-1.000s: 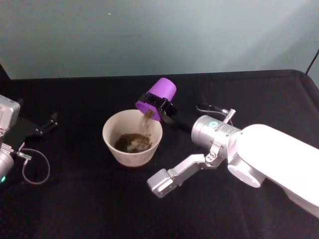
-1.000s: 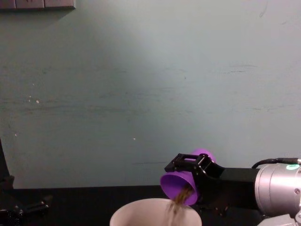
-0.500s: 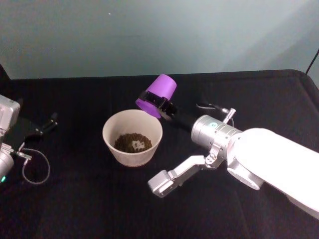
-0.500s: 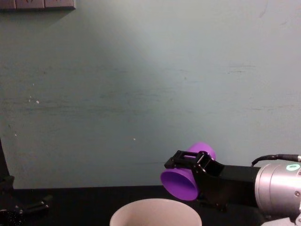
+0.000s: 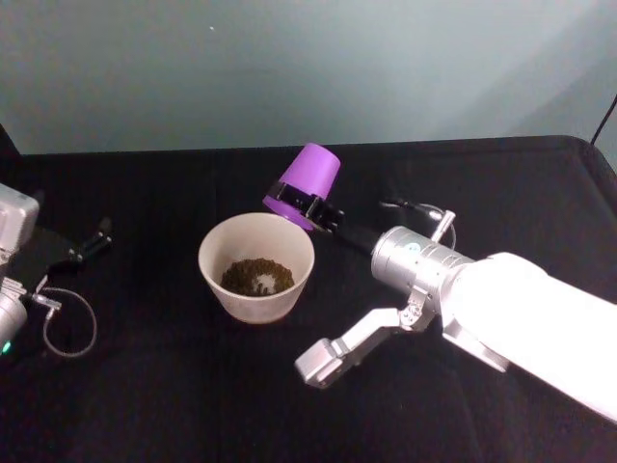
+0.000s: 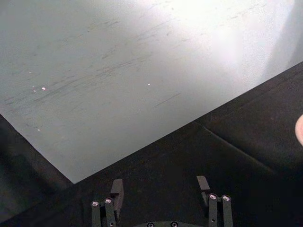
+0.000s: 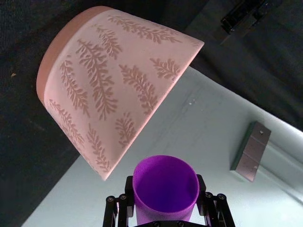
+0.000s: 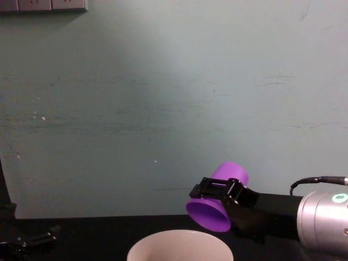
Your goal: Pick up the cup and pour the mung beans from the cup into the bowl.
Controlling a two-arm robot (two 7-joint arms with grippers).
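Note:
The purple cup (image 5: 313, 172) hangs tilted, mouth down and toward the bowl, just beyond the bowl's far right rim. My right gripper (image 5: 295, 202) is shut on the cup near its mouth. Seen from the side, the cup (image 8: 219, 191) sits slightly above the bowl's rim (image 8: 179, 235). The right wrist view looks into the cup (image 7: 164, 187), and its inside appears empty. The pinkish-white bowl (image 5: 214, 280) stands on the black table with mung beans (image 5: 256, 277) heaped inside. A leaf pattern marks the bowl's outer wall (image 7: 113, 94). My left gripper (image 6: 160, 187) is open, parked at the far left.
The black table (image 5: 174, 386) runs to a teal wall behind. A loose cable loop (image 5: 69, 326) lies by the left arm (image 5: 12, 231). A silver link of the right arm (image 5: 342, 352) hangs low in front of the bowl.
A second ago beans were streaming from the cup into the bowl. The stream has stopped, and the cup has risen slightly and tipped over a little further. The left arm has not moved.

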